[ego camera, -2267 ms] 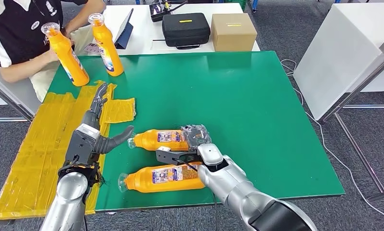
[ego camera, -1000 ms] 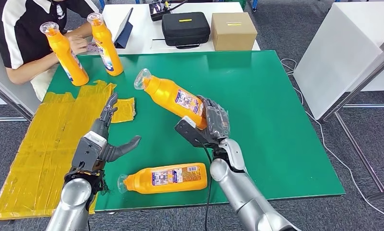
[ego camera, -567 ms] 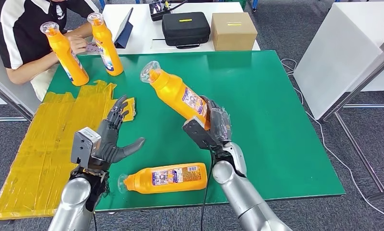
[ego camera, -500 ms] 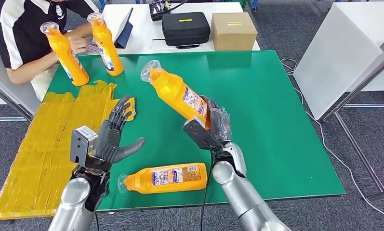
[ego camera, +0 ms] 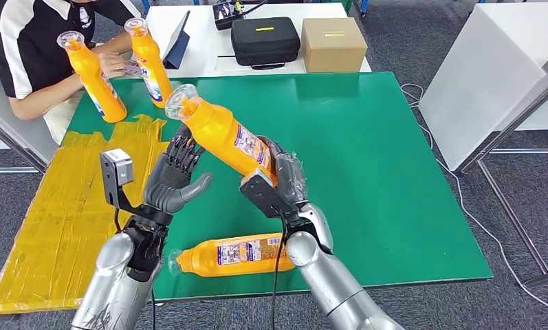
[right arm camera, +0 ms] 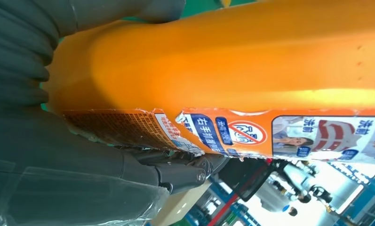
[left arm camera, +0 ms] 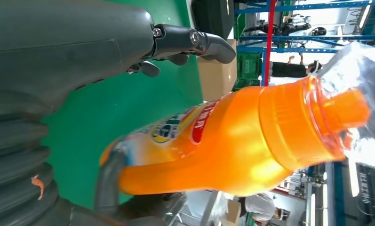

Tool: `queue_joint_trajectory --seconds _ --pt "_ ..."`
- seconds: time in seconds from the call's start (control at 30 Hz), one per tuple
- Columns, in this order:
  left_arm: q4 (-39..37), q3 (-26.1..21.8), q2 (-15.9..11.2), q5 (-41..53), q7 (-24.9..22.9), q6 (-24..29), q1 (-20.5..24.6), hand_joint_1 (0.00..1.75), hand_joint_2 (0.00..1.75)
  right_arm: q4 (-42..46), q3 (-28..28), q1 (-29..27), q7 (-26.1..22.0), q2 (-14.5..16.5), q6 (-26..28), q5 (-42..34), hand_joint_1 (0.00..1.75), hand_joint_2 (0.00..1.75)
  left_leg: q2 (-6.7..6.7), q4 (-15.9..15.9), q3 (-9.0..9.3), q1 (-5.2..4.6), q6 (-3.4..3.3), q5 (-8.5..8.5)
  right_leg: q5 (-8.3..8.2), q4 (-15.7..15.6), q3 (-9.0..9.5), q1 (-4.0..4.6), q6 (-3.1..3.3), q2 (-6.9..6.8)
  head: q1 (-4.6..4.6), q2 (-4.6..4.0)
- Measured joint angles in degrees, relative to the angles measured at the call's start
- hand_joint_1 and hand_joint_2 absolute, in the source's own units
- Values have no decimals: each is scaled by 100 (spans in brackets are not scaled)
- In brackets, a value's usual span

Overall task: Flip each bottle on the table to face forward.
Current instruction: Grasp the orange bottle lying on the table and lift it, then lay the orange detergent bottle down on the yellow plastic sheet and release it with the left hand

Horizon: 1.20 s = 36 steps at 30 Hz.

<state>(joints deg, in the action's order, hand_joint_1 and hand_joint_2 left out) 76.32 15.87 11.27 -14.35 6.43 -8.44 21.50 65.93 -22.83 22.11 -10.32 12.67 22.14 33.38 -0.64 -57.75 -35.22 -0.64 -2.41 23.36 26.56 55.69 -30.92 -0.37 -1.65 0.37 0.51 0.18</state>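
My right hand (ego camera: 276, 187) grips an orange bottle (ego camera: 219, 134) by its base and holds it tilted above the green table (ego camera: 374, 144), clear cap pointing up and to the left. Its label shows in the right wrist view on the bottle (right arm camera: 270, 66), with the hand (right arm camera: 82, 183) wrapped around its lower end. My left hand (ego camera: 173, 177) is raised beside the bottle's shoulder, fingers spread and holding nothing. In the left wrist view the bottle (left arm camera: 232, 146) is close to the spread fingers (left arm camera: 195, 41). A second orange bottle (ego camera: 233, 253) lies on its side near the table's front edge.
Two more orange bottles stand at the back left: both (ego camera: 150, 63) on the table, near a seated person (ego camera: 23, 48). Yellow tape (ego camera: 58, 199) covers the left side. A black case (ego camera: 265, 41) and a cardboard box (ego camera: 333, 45) sit behind.
My right hand lifted the bottle off the table and carried it up and left, cap tilting upward. My left hand moved across to the bottle's shoulder.
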Motion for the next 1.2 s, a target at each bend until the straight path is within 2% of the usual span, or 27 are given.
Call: queue_joint_trajectory --seconds 0.67,1.13,1.2 --pt "-109 80 12 -190 42 94 72 0 175 -145 -913 -50 90 121 -501 159 175 175 -2 0 -2 1 0 0 0 0 0 0 0 0 1 -1" --pt "-117 -49 -10 -190 81 110 -20 0 175 -608 -1274 265 147 151 -772 -35 175 175 -2 0 -3 0 0 0 0 0 -1 0 0 0 0 0" --pt "-118 -61 -16 -184 87 110 -26 8 175 -652 -1299 291 146 151 -775 -77 175 175 -2 0 -3 0 0 0 0 0 -1 0 0 0 0 0"
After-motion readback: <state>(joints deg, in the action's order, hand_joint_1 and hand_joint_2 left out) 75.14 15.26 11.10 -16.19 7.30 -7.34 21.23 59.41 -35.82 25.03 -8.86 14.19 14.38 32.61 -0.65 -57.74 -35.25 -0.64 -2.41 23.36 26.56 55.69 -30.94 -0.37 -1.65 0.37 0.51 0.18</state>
